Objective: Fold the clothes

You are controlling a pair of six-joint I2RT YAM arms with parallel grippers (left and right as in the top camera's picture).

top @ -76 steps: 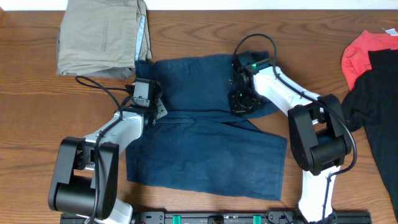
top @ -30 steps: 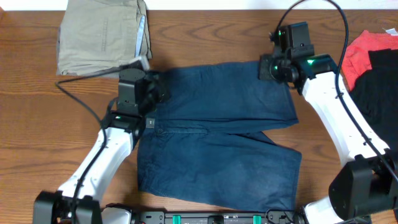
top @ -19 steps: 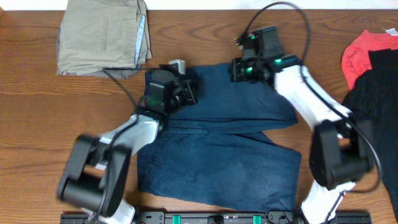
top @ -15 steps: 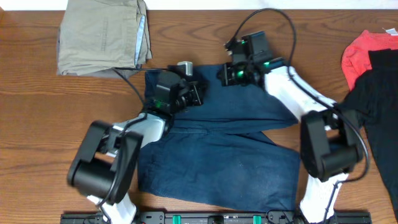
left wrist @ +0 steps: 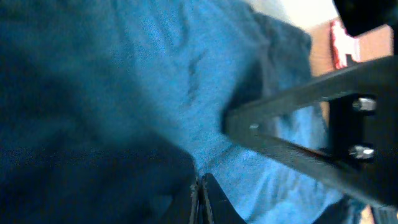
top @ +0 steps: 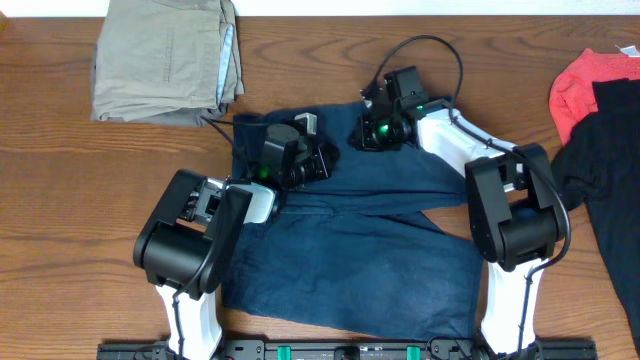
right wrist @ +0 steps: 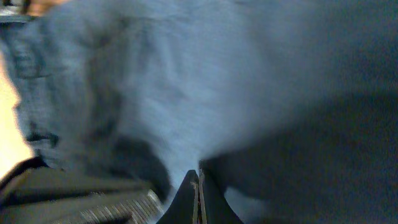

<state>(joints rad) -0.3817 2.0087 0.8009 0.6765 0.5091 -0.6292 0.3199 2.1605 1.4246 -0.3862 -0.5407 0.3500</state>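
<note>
The clothes are dark navy shorts (top: 350, 260) lying flat mid-table, with one leg across the top and one below. My left gripper (top: 322, 165) lies shut over the upper left part and points right. My right gripper (top: 358, 140) is shut over the upper middle and points down-left, a hand's width from the left one. In the left wrist view the shut tips (left wrist: 200, 190) rest against blue cloth (left wrist: 155, 74). The right wrist view shows the same: shut tips (right wrist: 199, 186) against cloth (right wrist: 186, 81). I see no fold between either pair of jaws.
A folded khaki garment (top: 160, 60) lies at the back left. A red garment (top: 585, 85) and a black one (top: 610, 190) lie at the right edge. Bare wooden table (top: 60, 200) surrounds the shorts. Part of the right arm (left wrist: 298, 124) crosses the left wrist view.
The left gripper has moved right from the shorts' left side, and the right one towards the back and slightly left from their middle, arms folding back. The shorts' upper part now reaches further right.
</note>
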